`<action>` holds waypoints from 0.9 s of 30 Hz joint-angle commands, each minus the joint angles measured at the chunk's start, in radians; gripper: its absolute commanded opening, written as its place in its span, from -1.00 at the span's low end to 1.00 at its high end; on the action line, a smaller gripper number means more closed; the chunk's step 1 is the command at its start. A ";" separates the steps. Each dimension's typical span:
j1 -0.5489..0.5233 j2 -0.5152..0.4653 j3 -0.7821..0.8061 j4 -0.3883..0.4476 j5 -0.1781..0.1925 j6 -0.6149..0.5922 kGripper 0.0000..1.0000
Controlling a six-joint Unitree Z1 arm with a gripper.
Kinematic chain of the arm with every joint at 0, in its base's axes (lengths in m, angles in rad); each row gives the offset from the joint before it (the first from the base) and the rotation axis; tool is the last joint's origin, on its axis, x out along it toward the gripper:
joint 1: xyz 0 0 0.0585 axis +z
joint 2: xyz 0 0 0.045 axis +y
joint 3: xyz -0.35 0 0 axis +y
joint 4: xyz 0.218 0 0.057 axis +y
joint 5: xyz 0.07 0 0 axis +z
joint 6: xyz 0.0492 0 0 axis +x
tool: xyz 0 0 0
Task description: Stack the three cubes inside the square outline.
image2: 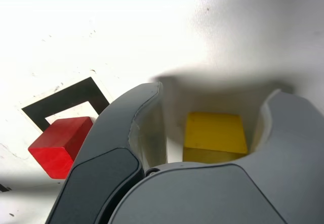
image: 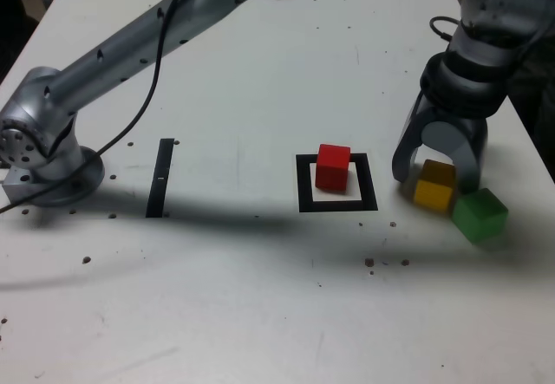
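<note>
The red cube (image: 333, 165) (image2: 61, 145) sits inside the square outline (image: 303, 195) (image2: 66, 100), near its far side. Towards the exterior view's right, the yellow cube (image: 434, 186) (image2: 215, 133) rests on the table. The green cube (image: 479, 214) touches its near right corner. My gripper (image: 434, 178) (image2: 216, 93) is lowered over the yellow cube, one jaw on each side. The wrist view shows a narrow gap between each jaw and the cube, so the jaws are open around it.
A narrow black strip (image: 160, 178) lies on the white table (image: 260, 297) at the exterior view's left, next to the arm's base (image: 43, 167). A black cable (image: 147, 98) hangs along the arm. The table's right edge runs close behind the gripper.
</note>
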 commanded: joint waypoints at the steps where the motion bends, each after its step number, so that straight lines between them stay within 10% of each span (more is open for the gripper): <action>1: 0.002 0.006 -0.006 0.009 -0.008 0.006 0.04; 18: -0.014 -0.014 -0.043 0.014 -0.069 0.035 -0.69; 27: -0.018 -0.170 0.048 0.015 -0.015 0.036 -0.70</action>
